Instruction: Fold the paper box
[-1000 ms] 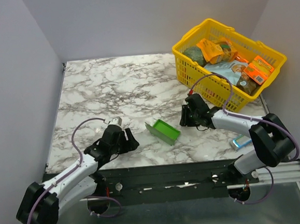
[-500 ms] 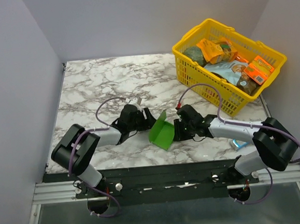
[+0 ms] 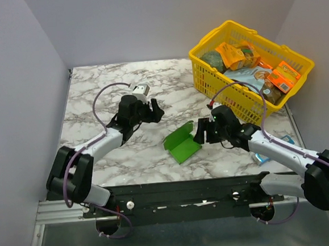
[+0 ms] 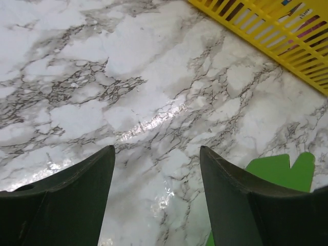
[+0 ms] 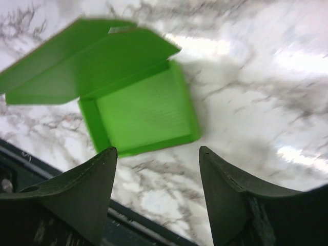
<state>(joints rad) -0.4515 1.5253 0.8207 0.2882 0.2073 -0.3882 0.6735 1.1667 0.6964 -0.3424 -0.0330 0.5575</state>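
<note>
The paper box (image 3: 181, 143) is bright green card, half folded, lying on the marble table between the two arms with its lid flap raised. In the right wrist view the paper box (image 5: 138, 110) lies just beyond my open right gripper (image 5: 156, 151), not touching either finger. That right gripper (image 3: 202, 132) sits right of the box. My left gripper (image 3: 154, 111) hangs up and to the left of the box, apart from it. Between the open left gripper's (image 4: 156, 149) fingers is only bare marble, and a corner of the green box (image 4: 284, 171) shows at the right.
A yellow plastic basket (image 3: 206, 77) full of snack packs stands at the back right, and its wall (image 4: 287, 38) shows in the left wrist view. A small blue-and-white pack (image 3: 262, 158) lies by the right arm. The table's front edge (image 5: 31, 159) runs close below the box.
Both grippers have drawn away from the box: the left up and back, the right slightly to the right, with its jaws wider. The box has dropped flatter on the table, lid flap still up.
</note>
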